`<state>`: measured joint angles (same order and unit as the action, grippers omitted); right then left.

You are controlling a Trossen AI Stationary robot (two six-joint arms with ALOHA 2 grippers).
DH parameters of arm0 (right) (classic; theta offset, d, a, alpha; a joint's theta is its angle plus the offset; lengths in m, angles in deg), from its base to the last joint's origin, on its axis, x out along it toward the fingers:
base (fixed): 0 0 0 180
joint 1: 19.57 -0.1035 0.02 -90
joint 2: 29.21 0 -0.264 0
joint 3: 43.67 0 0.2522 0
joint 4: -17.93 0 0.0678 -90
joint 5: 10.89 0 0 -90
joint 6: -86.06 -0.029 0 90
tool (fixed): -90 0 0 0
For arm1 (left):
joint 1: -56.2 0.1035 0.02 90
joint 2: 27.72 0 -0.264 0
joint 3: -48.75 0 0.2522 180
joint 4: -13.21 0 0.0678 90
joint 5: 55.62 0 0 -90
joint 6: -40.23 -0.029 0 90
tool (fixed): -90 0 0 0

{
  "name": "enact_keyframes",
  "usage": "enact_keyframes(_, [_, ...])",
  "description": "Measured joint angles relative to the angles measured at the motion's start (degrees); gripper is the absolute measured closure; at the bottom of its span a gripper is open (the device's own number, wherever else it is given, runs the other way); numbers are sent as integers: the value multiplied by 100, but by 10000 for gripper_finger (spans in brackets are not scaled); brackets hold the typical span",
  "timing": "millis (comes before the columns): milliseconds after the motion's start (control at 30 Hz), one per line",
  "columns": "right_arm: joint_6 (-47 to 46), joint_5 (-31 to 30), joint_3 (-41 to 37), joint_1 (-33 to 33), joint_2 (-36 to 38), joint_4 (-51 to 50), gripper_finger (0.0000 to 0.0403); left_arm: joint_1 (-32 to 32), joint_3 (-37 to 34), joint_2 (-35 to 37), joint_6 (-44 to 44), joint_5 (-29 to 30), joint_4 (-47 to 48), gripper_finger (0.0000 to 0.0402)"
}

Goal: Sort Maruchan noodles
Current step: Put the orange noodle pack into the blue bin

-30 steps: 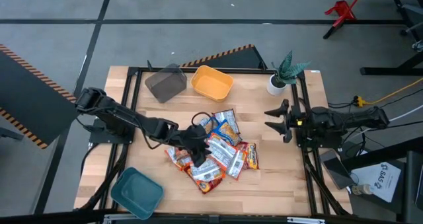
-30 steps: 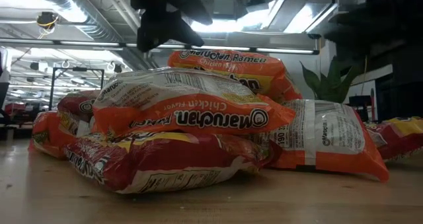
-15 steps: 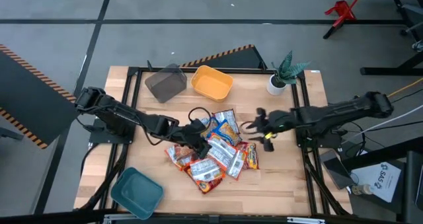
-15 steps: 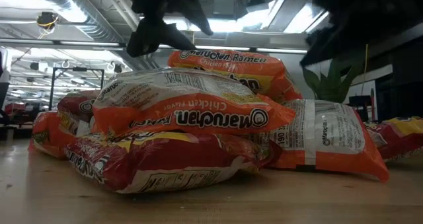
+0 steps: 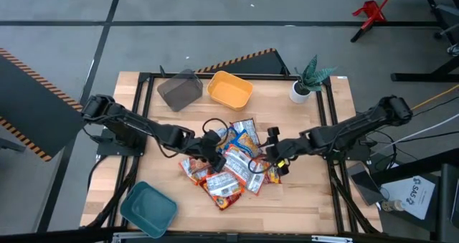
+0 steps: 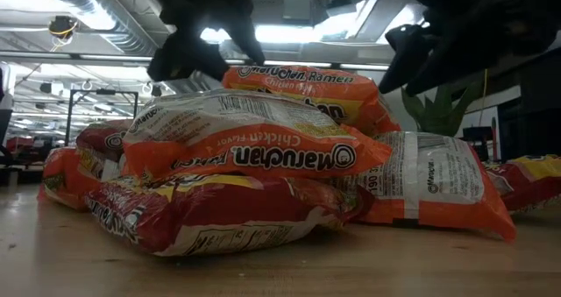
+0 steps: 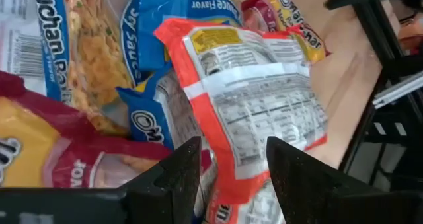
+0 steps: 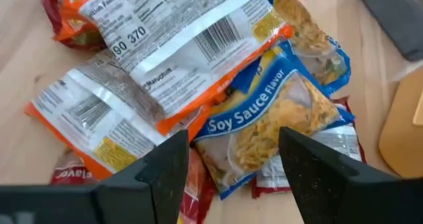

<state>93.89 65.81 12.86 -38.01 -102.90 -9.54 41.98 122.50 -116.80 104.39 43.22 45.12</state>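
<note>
The Maruchan noodle packets [image 5: 231,164] lie in a loose overlapping heap at the table's middle, orange-red, blue-yellow and silver-white, and the low view shows the heap [image 6: 263,157] from the side. My left gripper [image 5: 209,154] hovers open over the heap's left part, with an orange-and-white packet [image 7: 254,85] lying label-back up ahead of its fingers. My right gripper [image 5: 267,155] hovers open over the heap's right part, above a blue Soy Sauce packet [image 8: 264,118]. In the low view both grippers hang clear above the packets.
A grey bin [image 5: 179,90] and a yellow bin [image 5: 229,89] stand at the far edge, and a teal bin [image 5: 148,207] sits at the near left corner. A small potted plant [image 5: 308,82] stands at the far right. Bare wood shows near the table's front and right.
My right arm has swung from the table's right edge toward the left and now reaches out over the heap's right side. My left gripper has stayed over the heap's left part, shifting only slightly. The packets have not moved.
</note>
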Motion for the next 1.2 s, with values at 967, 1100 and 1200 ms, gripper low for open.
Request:
enact_keyframes(967, [109,-3,-7,-578,-747,430,181,294,-2,-737,78,-728,-1331,234])
enact_keyframes(1100, [207,-74,-7,-611,-836,602,181,326,-2,-740,129,-837,-1313,234])
enact_keyframes(1200, [382,-109,-7,-605,-900,866,181,357,2,-864,147,-853,-1320,234])
